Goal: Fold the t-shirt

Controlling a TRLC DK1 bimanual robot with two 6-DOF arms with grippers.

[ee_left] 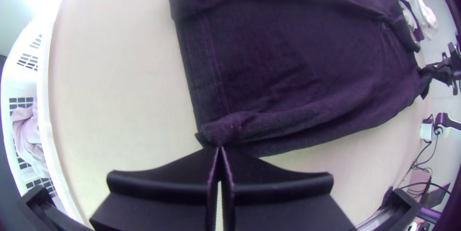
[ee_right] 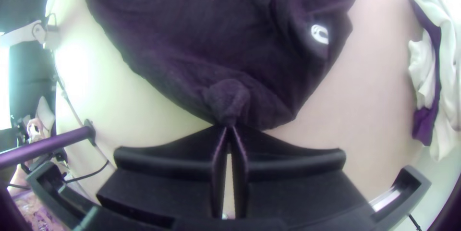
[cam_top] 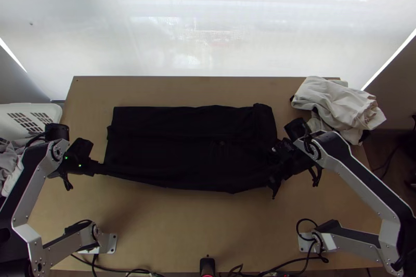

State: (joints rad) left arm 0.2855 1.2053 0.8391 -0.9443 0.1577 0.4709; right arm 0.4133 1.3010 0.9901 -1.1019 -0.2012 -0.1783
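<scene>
The black t-shirt [cam_top: 182, 147] lies in a long folded shape across the middle of the table, with a raised fold along its far part. At its near left corner, my left gripper [cam_top: 100, 168] is shut on the cloth; in the left wrist view the left gripper [ee_left: 220, 148] pinches a corner of the t-shirt [ee_left: 288, 58]. My right gripper [cam_top: 275, 173] is at the near right end. The right wrist view has the right gripper [ee_right: 230, 126] shut on a bunched edge of the t-shirt [ee_right: 182, 67], beside a small white mark.
A pile of white cloth [cam_top: 338, 103] lies at the table's far right corner. Beyond the left edge stands a white basket [cam_top: 31, 113] holding light cloth. Cables [cam_top: 249, 272] run along the near edge of the table [cam_top: 197, 230].
</scene>
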